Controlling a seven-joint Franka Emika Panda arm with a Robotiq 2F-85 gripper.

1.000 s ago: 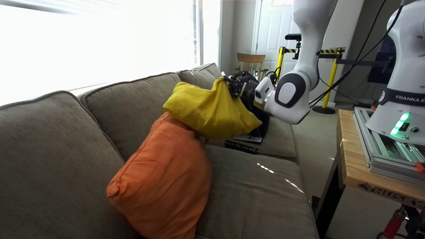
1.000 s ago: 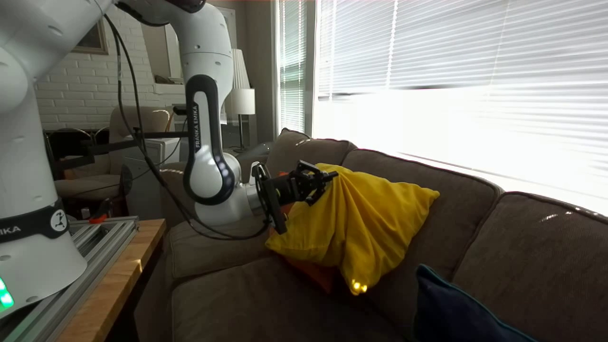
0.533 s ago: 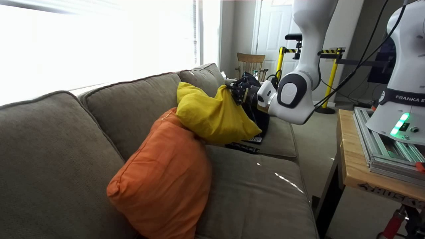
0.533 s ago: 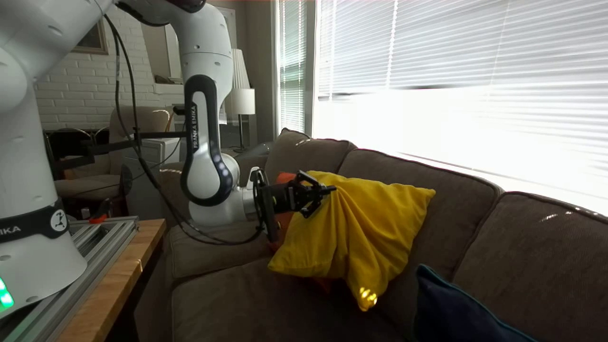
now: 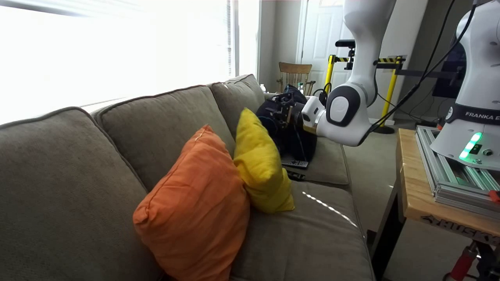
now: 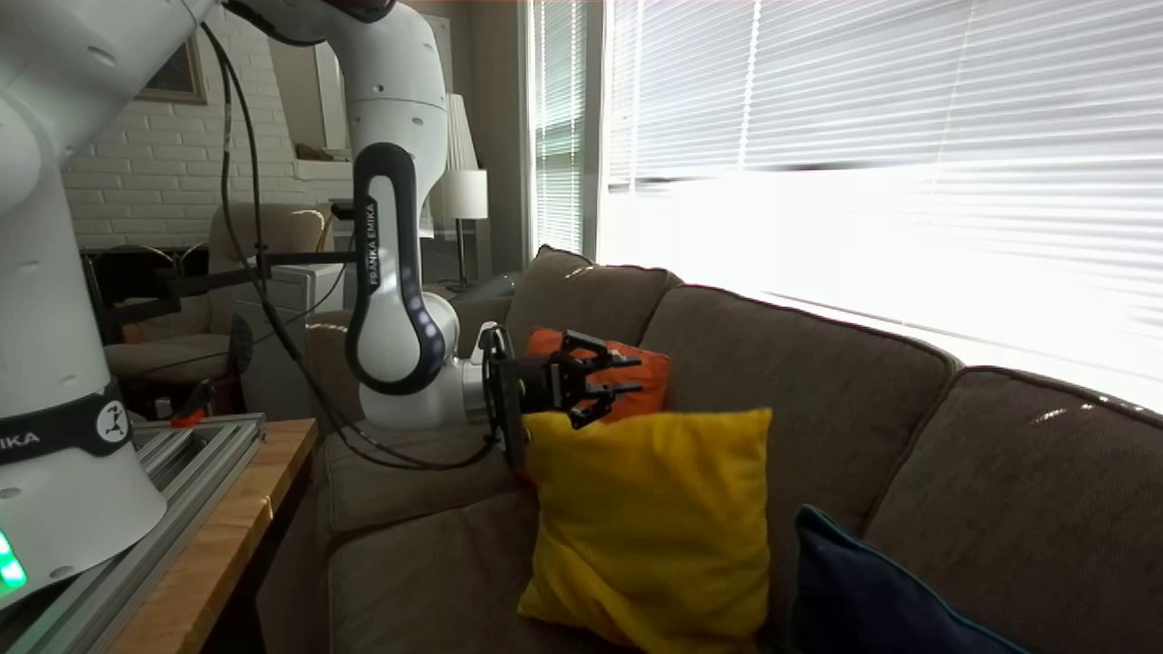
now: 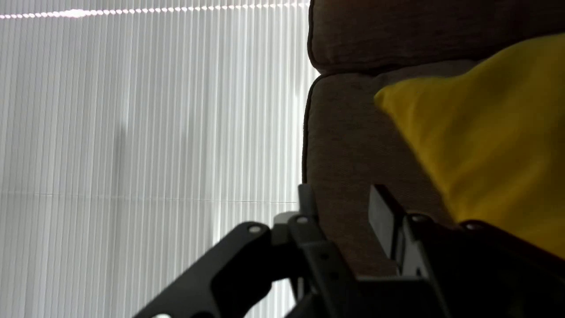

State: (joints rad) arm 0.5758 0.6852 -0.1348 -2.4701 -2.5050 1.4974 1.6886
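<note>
My gripper [image 6: 636, 374] is open above the sofa, with nothing between its fingers. In the wrist view the pads [image 7: 382, 218] stand apart, and brown sofa back shows through the gap. Below the gripper is a yellow pillow [image 6: 654, 518], roughly upright on its edge over the seat; whether it has settled I cannot tell. One of its corners points up beside the right finger in the wrist view, where the pillow [image 7: 499, 132] is apart from the pads. An orange pillow [image 5: 195, 210] leans on the backrest, close beside the yellow one.
The brown sofa [image 5: 304, 246] runs under a bright window with blinds [image 6: 863, 100]. A dark blue pillow [image 6: 881, 599] sits farther along. Remotes [image 5: 295, 162] lie on the seat by a dark bundle [image 5: 304, 144]. The robot's wooden table [image 5: 410, 183] stands opposite the sofa.
The gripper came down slightly gripping the yellow pillow's top, then opened and let go. The pillow dropped and swung upright beside the orange pillow, which shifted a little.
</note>
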